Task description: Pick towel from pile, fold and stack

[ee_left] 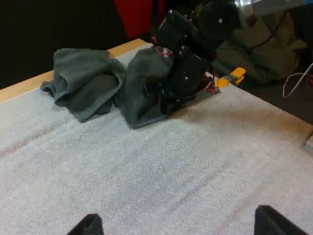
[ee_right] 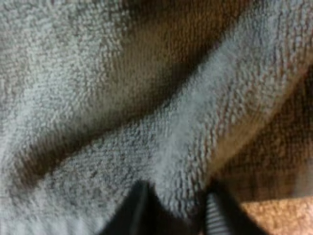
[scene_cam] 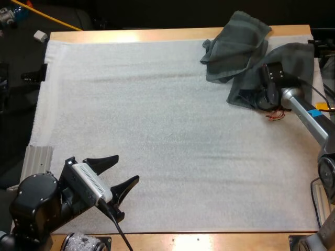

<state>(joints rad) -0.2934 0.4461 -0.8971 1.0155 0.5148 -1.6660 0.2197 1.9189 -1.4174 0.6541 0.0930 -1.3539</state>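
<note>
1. Towel pile (scene_cam: pixel 246 68) at far right corner of white mat (scene_cam: pixel 157 130) on tabletop (scene_cam: pixel 157 35): farther towel (scene_cam: pixel 235 44) and nearer towel (scene_cam: pixel 296 60), both crumpled, touching each other.
2. Soft, light and limp by the look; likely to sag when lifted and perhaps to drag the neighbour along.
3. Right pincer (ee_right: pixel 176 210) pressed on a raised fold of nearer towel from both sides.
4. Left pincer (scene_cam: pixel 126 168) spread wide, holding nothing, over near left of mat.
5. Better to take hold at an edge or corner than mid-bunch, for easier spreading before the fold.
</note>
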